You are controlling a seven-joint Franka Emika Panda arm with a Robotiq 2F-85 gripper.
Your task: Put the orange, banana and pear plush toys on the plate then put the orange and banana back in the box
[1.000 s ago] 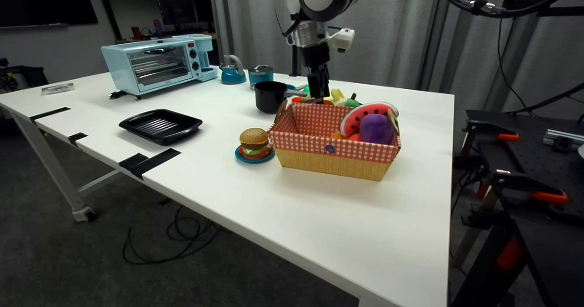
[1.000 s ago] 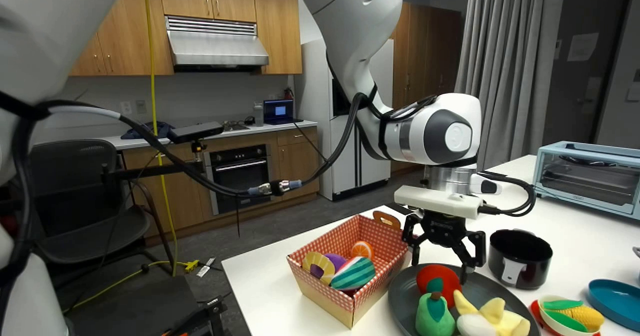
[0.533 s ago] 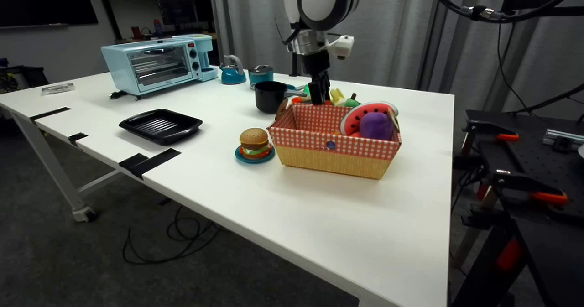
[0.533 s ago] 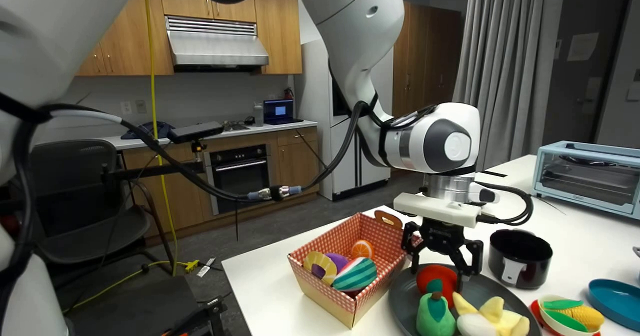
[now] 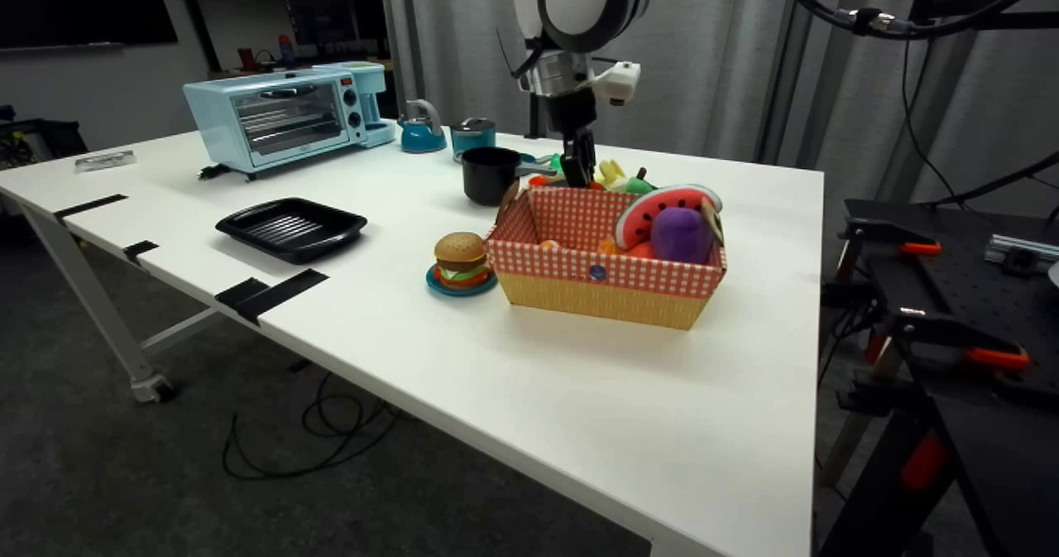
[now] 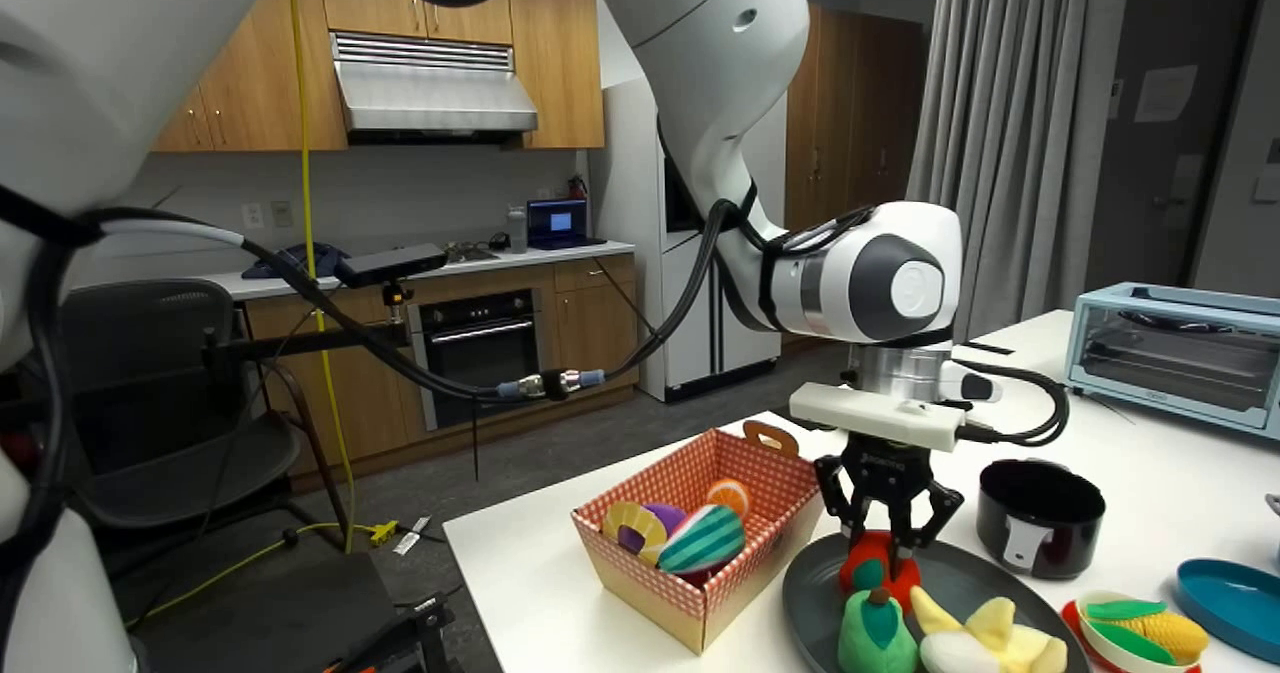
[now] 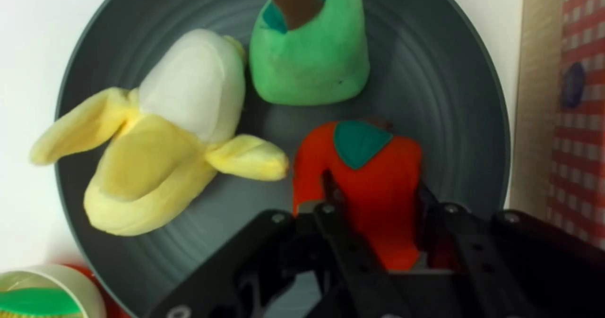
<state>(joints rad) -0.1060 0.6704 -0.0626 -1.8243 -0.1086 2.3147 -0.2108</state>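
Pincer (image 7: pixel 378 188) squeezing red-orange plush (image 7: pixel 373 200), soft green pear (image 7: pixel 309 63), half-peeled banana (image 7: pixel 165 143), round ridged plate (image 7: pixel 435 91) beneath

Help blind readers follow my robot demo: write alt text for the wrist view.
Seen from above, a black gripper pinches a red-orange plush fruit on a round dark gray plate. A green pear plush and a peeled banana plush share the plate; part of a checkered box shows along the right edge, part of a cream bowl at lower left.
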